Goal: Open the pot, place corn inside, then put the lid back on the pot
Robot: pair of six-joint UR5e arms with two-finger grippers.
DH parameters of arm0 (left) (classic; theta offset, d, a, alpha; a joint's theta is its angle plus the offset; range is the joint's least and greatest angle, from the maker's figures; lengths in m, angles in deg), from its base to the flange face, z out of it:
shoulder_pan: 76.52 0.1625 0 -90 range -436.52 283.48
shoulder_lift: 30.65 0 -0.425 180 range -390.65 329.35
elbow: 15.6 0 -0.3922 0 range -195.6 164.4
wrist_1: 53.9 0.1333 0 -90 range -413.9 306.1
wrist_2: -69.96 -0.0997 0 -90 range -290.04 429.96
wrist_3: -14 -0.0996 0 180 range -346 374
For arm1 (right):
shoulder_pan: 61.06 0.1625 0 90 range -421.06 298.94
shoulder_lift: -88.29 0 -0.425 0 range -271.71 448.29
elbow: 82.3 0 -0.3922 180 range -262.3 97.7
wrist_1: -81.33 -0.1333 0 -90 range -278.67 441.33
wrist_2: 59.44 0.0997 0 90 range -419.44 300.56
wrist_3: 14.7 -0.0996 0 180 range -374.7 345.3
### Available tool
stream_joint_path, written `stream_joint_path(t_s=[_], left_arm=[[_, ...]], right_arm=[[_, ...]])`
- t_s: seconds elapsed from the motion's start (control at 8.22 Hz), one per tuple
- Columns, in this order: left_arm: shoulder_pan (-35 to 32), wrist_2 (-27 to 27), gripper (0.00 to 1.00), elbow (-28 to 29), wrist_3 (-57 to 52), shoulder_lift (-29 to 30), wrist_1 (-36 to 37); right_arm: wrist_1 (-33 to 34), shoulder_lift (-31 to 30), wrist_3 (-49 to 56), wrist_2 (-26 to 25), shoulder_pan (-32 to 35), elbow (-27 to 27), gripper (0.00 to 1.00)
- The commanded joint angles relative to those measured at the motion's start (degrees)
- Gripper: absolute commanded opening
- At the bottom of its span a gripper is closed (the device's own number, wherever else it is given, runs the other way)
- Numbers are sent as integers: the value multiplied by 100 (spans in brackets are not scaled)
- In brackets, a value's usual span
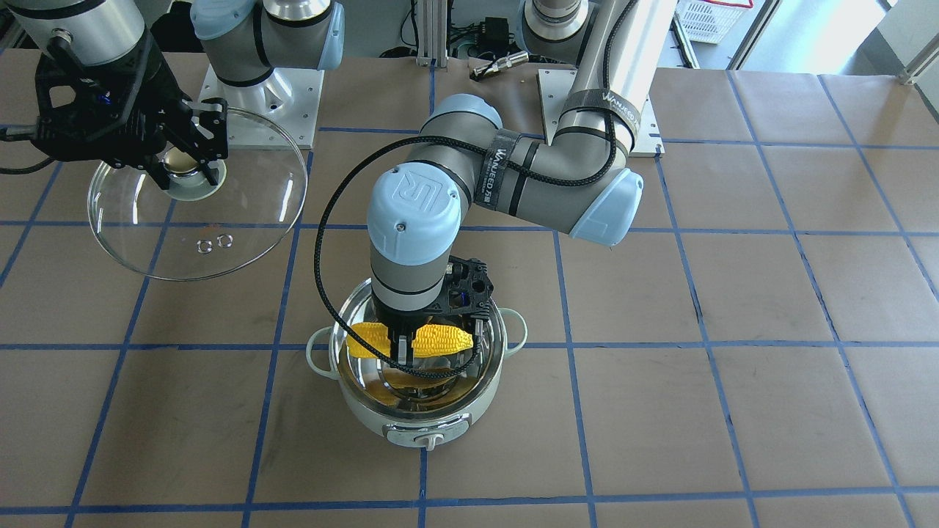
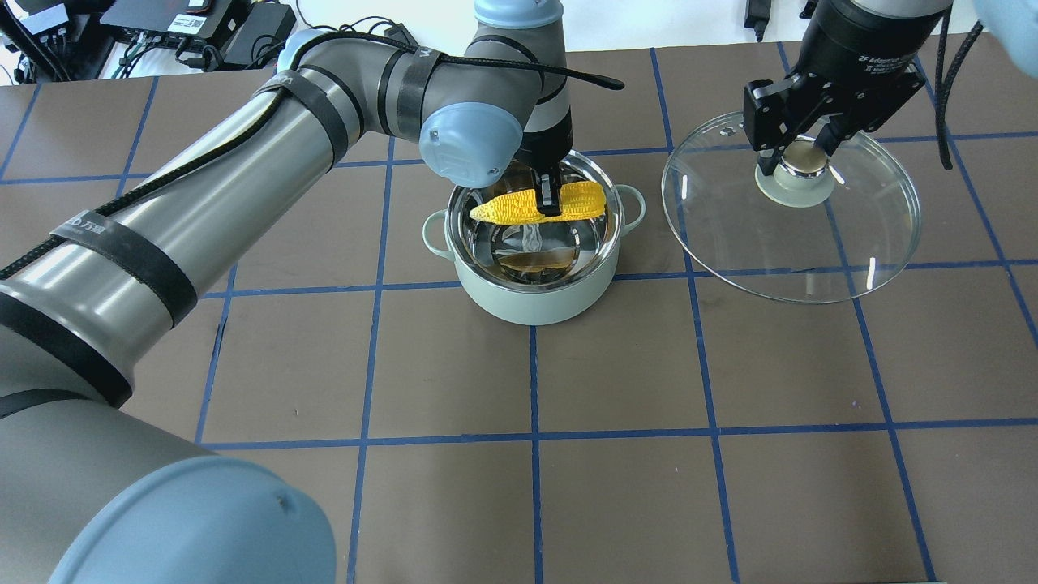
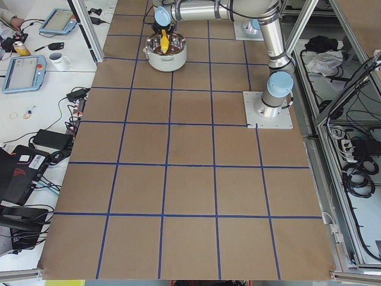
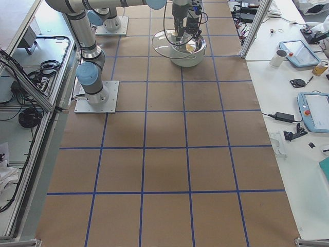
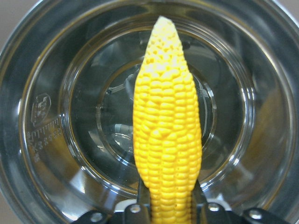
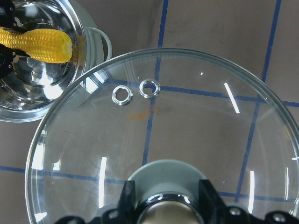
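Observation:
The mint-green pot (image 2: 535,296) stands open mid-table, its steel inside bare; it also shows in the front view (image 1: 422,418). My left gripper (image 2: 550,203) is shut on the yellow corn (image 2: 507,208) and holds it level over the pot's mouth, at about rim height. In the left wrist view the corn (image 5: 167,140) hangs above the pot's steel bottom (image 5: 88,116). My right gripper (image 2: 799,158) is shut on the beige knob of the glass lid (image 2: 778,243) and holds it in the air to the pot's right. The lid (image 6: 187,135) fills the right wrist view.
Brown table paper with a blue tape grid (image 2: 535,422) spreads around the pot. The arm base plates (image 1: 264,95) sit at the robot's side. Side benches with tablets and cables (image 3: 36,71) lie beyond the table's edge.

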Motion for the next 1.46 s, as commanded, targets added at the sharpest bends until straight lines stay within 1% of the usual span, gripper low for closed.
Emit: stream_joint_path(t_s=[0.0,0.12,0.24,0.61,0.73,0.85,0.97,1.1,1.22,1.34], left_arm=[[0,10,55,-5,-44,-7,1],[0,10,76,-5,-44,-7,9],[0,19,100,-5,-44,-33,1],[0,10,100,21,-227,-191,-69],[26,10,100,30,-272,-244,-70],[79,-34,100,30,-386,-444,-113],[279,-78,100,-13,-517,-803,-322],[429,-78,100,-57,-754,-998,-568],[700,-69,100,-84,-1087,-1148,-875],[1077,-69,100,-101,-1395,-1210,-1000]], right_arm=[[-2,-8,-26,60,17,0,0],[-2,-8,-26,25,17,0,0],[-2,-8,-26,-10,17,9,0],[-11,-26,-87,-28,17,9,0],[-11,-34,-340,-10,35,9,0],[68,0,-412,-1,96,0,0],[190,18,-421,-1,210,0,0],[209,27,-430,-10,272,0,0],[287,44,-430,-1,281,0,0],[279,45,-430,-27,281,0,0]])
